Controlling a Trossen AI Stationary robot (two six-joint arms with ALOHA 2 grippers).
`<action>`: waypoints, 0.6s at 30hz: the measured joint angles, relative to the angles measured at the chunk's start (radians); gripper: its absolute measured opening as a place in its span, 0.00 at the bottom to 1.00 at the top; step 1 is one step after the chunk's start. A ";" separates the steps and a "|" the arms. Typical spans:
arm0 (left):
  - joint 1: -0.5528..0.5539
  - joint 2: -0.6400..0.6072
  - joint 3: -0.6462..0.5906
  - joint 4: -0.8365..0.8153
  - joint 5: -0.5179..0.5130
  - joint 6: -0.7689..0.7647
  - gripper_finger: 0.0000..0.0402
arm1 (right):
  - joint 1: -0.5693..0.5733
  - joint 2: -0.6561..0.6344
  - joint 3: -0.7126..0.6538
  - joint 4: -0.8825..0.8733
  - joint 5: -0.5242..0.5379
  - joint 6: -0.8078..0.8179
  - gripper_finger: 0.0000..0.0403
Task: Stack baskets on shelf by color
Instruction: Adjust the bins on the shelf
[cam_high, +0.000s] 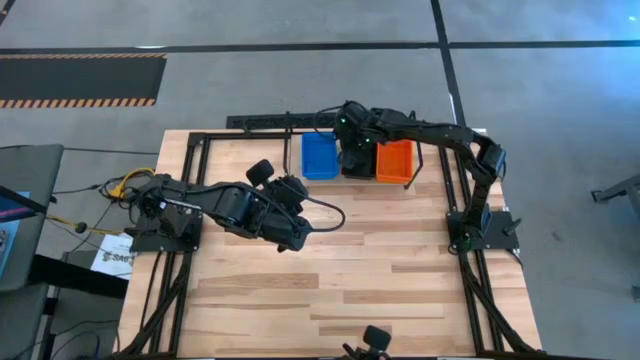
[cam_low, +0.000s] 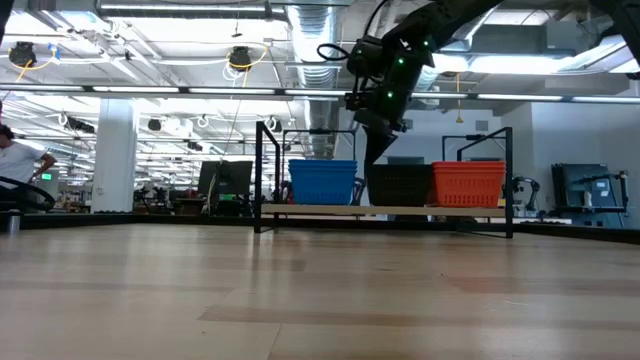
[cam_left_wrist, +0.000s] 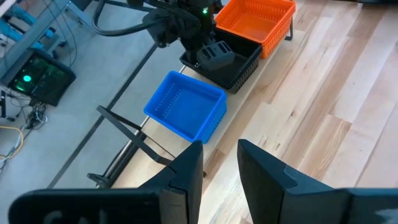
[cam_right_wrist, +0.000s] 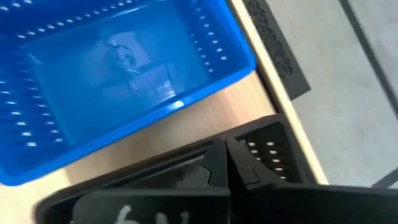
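On the shelf at the table's far edge stand, side by side, one blue basket, one black basket and one red-orange basket, all resting on its board. My right gripper reaches down from above onto the black basket's side next to the blue one and is shut there. The left wrist view shows the blue basket, the black basket and the red-orange basket. My left gripper waits open over the table's left middle. My right gripper is at the black basket's top rim on the side facing the blue basket, with no rim pinched between its two fingers. The fingers come from above, pointing down, both together on the basket's inner side. The basket sits level on the shelf board.
Black metal rods with upright end loops frame the shelf. A narrow gap separates the blue and black baskets. The plank tabletop lies bare in front of the shelf. A person is far off in the room behind.
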 joint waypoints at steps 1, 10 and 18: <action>0.000 0.000 0.000 0.000 0.000 0.000 0.22 | 0.001 0.000 0.000 0.000 0.000 0.005 0.00; 0.000 0.000 0.000 0.000 0.001 -0.001 0.22 | -0.002 0.000 -0.088 0.046 -0.001 0.074 0.00; 0.000 0.000 0.000 0.000 0.002 0.006 0.22 | -0.003 0.001 -0.176 0.077 -0.003 0.079 0.00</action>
